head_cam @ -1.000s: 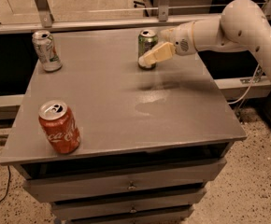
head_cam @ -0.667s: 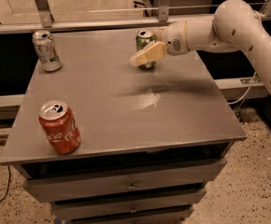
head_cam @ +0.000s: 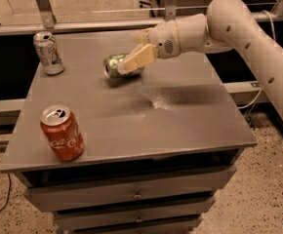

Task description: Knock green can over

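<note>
— Where is the green can (head_cam: 113, 65)?
— It lies on its side on the grey cabinet top (head_cam: 180, 126), silver end turned to the left, olive side dull and smeared.
— And the gripper (head_cam: 135, 59)?
— It is right at the can and covers its right end in view. It is open. The white arm (head_cam: 239, 28) reaches in from the can's right, forearm nearly level, upper link sloping down behind.
— Other things?
— A silver-white can (head_cam: 49, 52) stands well left of the green can. A red Coca-Cola can (head_cam: 62, 133) stands well in front of it, to the left.
</note>
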Tool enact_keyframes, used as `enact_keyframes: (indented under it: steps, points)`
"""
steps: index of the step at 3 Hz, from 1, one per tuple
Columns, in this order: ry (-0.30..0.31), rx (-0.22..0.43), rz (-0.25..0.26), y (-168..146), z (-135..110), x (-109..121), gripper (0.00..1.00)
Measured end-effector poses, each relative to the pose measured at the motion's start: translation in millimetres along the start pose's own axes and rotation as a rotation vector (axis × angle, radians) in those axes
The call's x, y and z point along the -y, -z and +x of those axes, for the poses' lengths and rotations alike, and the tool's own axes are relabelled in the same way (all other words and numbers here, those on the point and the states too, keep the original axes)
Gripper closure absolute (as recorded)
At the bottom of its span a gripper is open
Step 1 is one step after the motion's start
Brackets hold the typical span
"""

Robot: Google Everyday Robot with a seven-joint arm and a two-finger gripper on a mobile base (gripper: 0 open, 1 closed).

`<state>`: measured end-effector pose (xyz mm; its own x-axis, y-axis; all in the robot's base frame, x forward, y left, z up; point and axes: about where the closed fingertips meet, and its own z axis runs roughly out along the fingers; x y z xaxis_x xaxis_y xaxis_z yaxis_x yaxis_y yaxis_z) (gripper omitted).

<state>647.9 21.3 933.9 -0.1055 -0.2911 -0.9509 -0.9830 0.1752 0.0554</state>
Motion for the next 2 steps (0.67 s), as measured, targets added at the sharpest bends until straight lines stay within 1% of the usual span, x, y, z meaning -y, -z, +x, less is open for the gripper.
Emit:
enact_keyframes:
  steps: [1,2]
  points:
    - [0.018,-0.001,-0.052,-4.2,-10.5,-22.4,0.0]
    - [0.031,-0.009,-0.031,9.5,-13.8,-25.5,0.0]
